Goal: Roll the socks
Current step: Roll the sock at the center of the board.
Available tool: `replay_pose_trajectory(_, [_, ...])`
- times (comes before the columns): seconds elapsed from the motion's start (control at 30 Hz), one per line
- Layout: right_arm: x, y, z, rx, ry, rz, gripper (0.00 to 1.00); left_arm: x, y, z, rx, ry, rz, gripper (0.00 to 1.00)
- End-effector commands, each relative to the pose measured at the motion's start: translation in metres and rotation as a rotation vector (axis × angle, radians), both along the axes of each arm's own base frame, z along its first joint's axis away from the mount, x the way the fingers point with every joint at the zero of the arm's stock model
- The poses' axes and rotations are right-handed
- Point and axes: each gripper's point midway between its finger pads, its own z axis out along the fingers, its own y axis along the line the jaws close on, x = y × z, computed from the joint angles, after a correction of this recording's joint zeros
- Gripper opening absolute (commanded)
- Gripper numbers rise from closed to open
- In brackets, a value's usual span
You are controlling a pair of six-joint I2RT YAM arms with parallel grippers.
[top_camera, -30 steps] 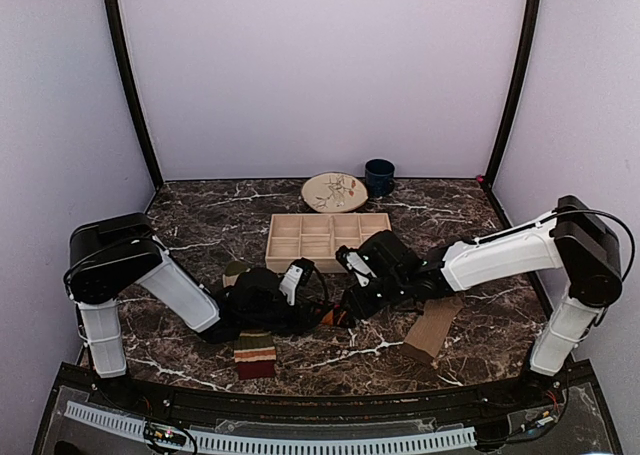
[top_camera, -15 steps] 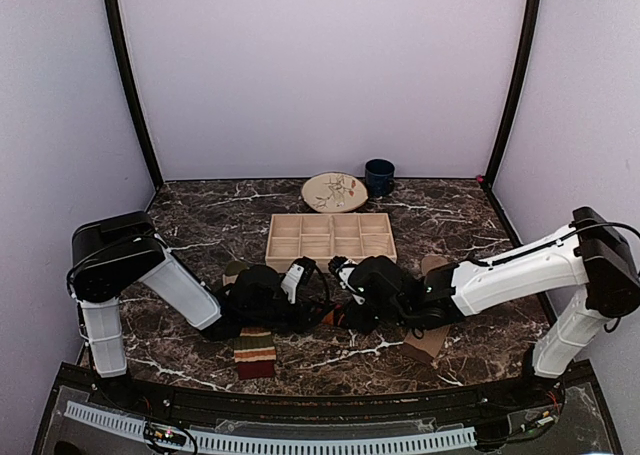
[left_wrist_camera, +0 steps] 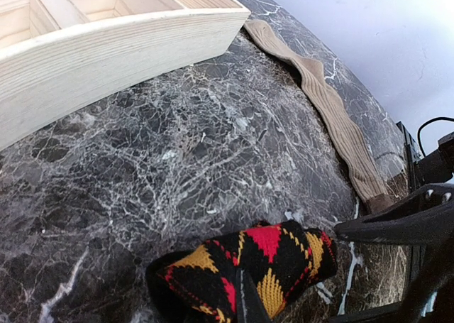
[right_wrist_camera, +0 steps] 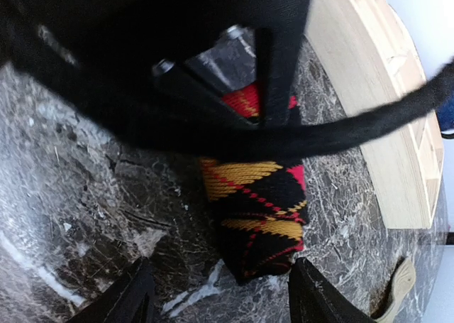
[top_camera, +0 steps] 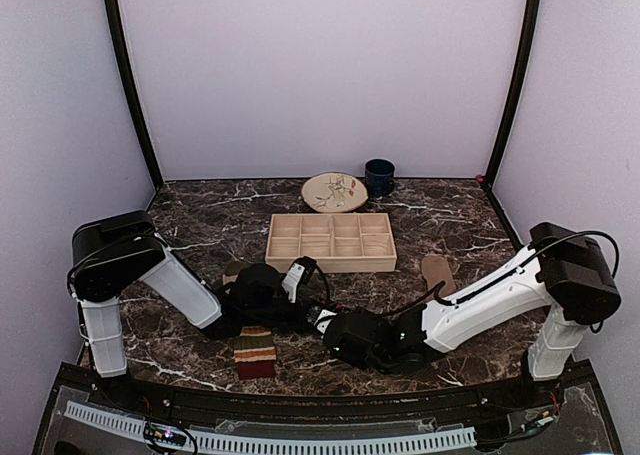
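The black argyle sock point(left_wrist_camera: 250, 265) lies rolled into a short bundle on the marble table point(left_wrist_camera: 177, 145). My left gripper point(left_wrist_camera: 245, 298) is shut on its near end, low to the table point(top_camera: 305, 310). My right gripper point(right_wrist_camera: 223, 284) is open, one finger point(right_wrist_camera: 135, 298) on each side of the free end of the argyle sock point(right_wrist_camera: 261, 208), not touching it. From above, the right gripper point(top_camera: 338, 337) sits just in front of the left one. The tan ribbed sock point(left_wrist_camera: 330, 110) lies flat to the right point(top_camera: 437, 272). The striped sock point(top_camera: 255, 353) lies near the front edge.
A wooden compartment tray point(top_camera: 330, 241) stands just behind the grippers, its wall close in the left wrist view point(left_wrist_camera: 106, 50). A patterned plate point(top_camera: 334, 191) and a dark blue mug point(top_camera: 379, 176) stand at the back. The right arm's forearm point(top_camera: 480, 305) crosses over the tan sock.
The right arm has swung toward the near edge and leftward, and its jaws have opened wider around the sock's end. The left gripper has stayed put, holding the argyle sock.
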Motion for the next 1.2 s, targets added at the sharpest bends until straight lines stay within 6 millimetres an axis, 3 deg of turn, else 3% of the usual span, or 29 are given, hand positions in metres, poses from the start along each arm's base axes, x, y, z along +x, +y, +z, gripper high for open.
replay_pose_trajectory(0.0, [0.008, 0.010, 0.003, -0.056, -0.104, 0.008, 0.65, -0.036, 0.048, -0.086, 0.292, 0.196, -0.024, 0.00])
replay_pose_trajectory(0.33, [0.020, 0.014, -0.016, -0.201, -0.177, 0.005, 0.72, -0.038, 0.051, -0.084, 0.286, 0.197, -0.034, 0.00])
replay_pose_trajectory(0.8, [0.024, -0.017, -0.041, -0.298, -0.093, -0.032, 0.70, -0.040, 0.056, -0.082, 0.279, 0.193, -0.038, 0.00])
replay_pose_trajectory(0.97, [0.029, -0.025, -0.055, -0.328, -0.047, -0.051, 0.64, -0.039, 0.056, -0.079, 0.278, 0.187, -0.041, 0.00])
replay_pose_trajectory(1.07, [0.031, -0.027, -0.061, -0.321, -0.005, -0.057, 0.55, -0.039, 0.055, -0.079, 0.277, 0.186, -0.044, 0.00])
replay_pose_trajectory(1.17, [0.032, -0.028, -0.064, -0.305, 0.035, -0.060, 0.40, -0.039, 0.055, -0.079, 0.277, 0.186, -0.046, 0.00])
